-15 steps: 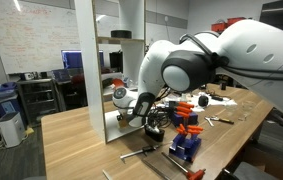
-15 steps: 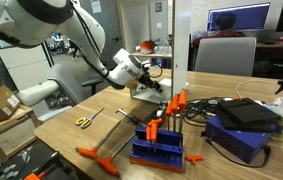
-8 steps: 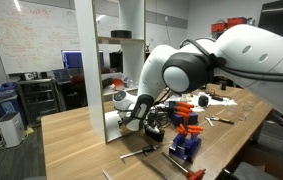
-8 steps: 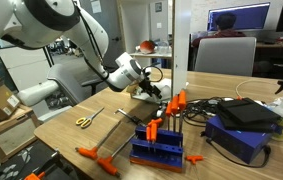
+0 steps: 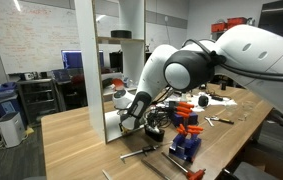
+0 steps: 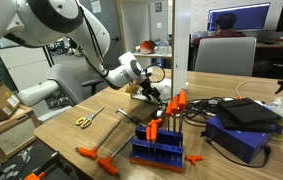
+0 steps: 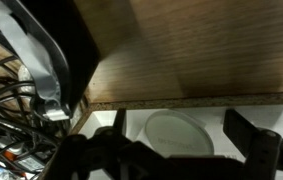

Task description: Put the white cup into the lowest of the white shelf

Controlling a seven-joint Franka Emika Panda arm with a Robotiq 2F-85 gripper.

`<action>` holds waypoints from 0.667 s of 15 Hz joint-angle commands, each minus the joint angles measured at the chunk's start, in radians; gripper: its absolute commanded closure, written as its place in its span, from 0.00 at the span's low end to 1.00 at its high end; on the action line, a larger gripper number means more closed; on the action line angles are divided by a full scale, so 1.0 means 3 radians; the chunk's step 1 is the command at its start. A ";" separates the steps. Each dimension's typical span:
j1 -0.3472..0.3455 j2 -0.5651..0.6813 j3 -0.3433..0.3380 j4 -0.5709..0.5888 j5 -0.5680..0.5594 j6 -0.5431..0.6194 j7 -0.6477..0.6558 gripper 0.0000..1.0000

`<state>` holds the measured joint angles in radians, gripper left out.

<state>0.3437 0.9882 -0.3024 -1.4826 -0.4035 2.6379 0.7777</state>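
The white cup [image 7: 179, 138] shows in the wrist view as a pale round shape at the lower centre of the frame, lying on a white surface just below a raw board edge that crosses the middle. I take that surface for the lowest tier of the white shelf [image 5: 86, 70]. The gripper [image 5: 131, 112] has its jaws spread to either side of the cup, with a sliver of white showing on each flank, so they seem to pinch nothing. In both exterior views the arm reaches low into the foot of the shelf and hides the cup. By my reading the placing is all but finished: what remains is drawing the arm back without knocking the cup. The counter [image 5: 71, 140] also carries orange-handled hex keys in a blue holder [image 5: 186, 125], right of centre
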 commanded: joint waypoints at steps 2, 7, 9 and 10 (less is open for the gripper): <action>-0.0150 -0.0502 0.0335 -0.0271 0.0298 -0.0579 -0.0677 0.00; -0.0159 -0.1231 0.0576 -0.0718 0.0520 -0.1161 -0.0978 0.00; -0.0193 -0.1568 0.0731 -0.0977 0.0665 -0.1331 -0.1072 0.00; -0.0205 -0.1734 0.0814 -0.1123 0.0733 -0.1365 -0.1111 0.00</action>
<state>0.3074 0.6529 -0.1288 -1.6595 -0.2412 2.2701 0.5039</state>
